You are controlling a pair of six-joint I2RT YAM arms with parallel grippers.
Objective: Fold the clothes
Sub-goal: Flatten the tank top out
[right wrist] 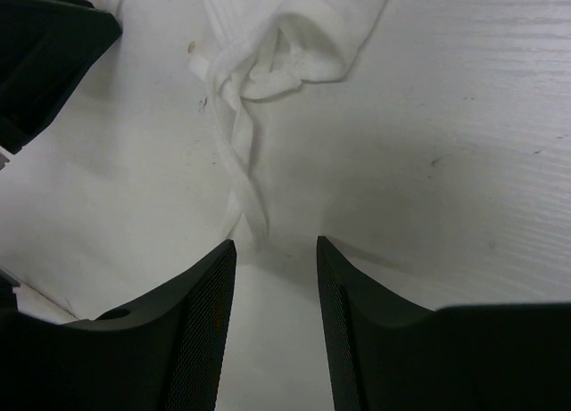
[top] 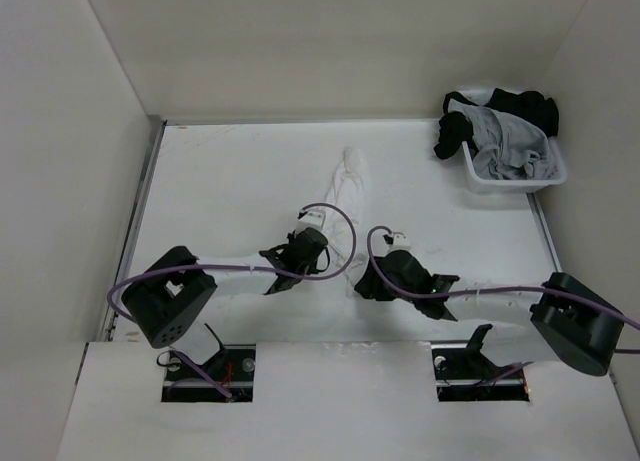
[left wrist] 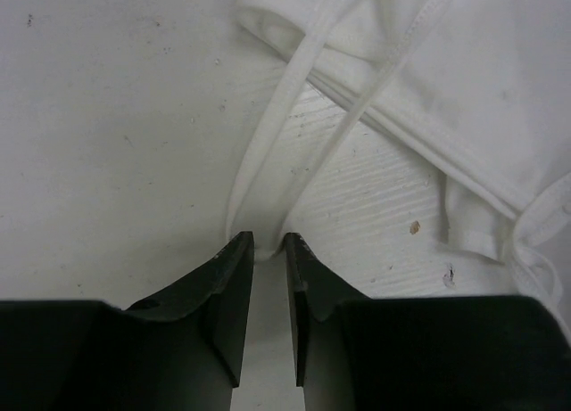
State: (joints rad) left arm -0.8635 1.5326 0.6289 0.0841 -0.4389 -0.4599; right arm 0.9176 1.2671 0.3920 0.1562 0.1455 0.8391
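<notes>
The left pincer (left wrist: 268, 242) stood with its jaws a narrow gap apart, not clamped. Its tips sat either side of the end of a strap loop (left wrist: 259, 152) that lay flat on the table (left wrist: 107, 117). From the tips the loop's two strands ran away to the top (left wrist: 464, 81), whose seamed edge lay in soft folds.

The right pincer (right wrist: 277, 243) was partly open, tips low over the table. The end of a twisted strap (right wrist: 234, 143) lay just ahead of the gap, close beside one tip; whether it touched could not be told. That strap led back to a bunched, rolled edge of the top. The left pincer's black body showed close by.

From above, both pincers met near the middle of the table, closer to its near edge. The left arm reached in from the left and the right arm from the right, at the near end of the top. The top lay gathered into a long narrow strip. It ran from the pincers toward the far edge and stopped short of it, about midway between the left and right edges.

Well apart, at the far right corner, a bin (top: 553, 176) held a grey garment (top: 500, 141) and black garments (top: 520, 106), one draped over its left rim.
</notes>
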